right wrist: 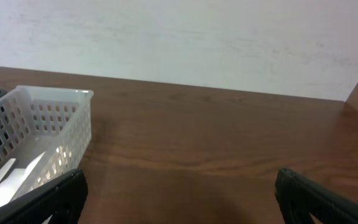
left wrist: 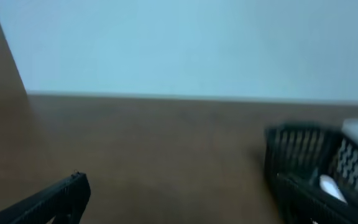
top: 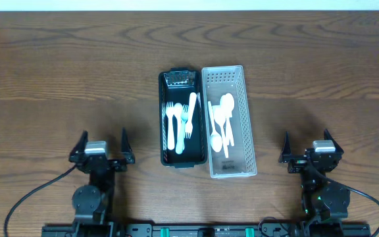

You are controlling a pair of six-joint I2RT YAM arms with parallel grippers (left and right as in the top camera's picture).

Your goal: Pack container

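Note:
A black slotted bin (top: 164,112) stands at the table's middle and holds white plastic forks (top: 178,122). Touching its right side, a white slotted bin (top: 247,118) holds white plastic spoons (top: 222,122). My left gripper (top: 102,146) is open and empty at the front left, well apart from the bins. My right gripper (top: 309,146) is open and empty at the front right. The left wrist view shows the black bin (left wrist: 303,162) at its right edge. The right wrist view shows the white bin (right wrist: 48,124) at its left, with bare wood between the fingers (right wrist: 182,199).
The wooden table (top: 64,79) stretches wide around both bins. A pale wall (right wrist: 185,37) rises behind the table's far edge. Cables (top: 25,201) curve from both grippers toward the front edge.

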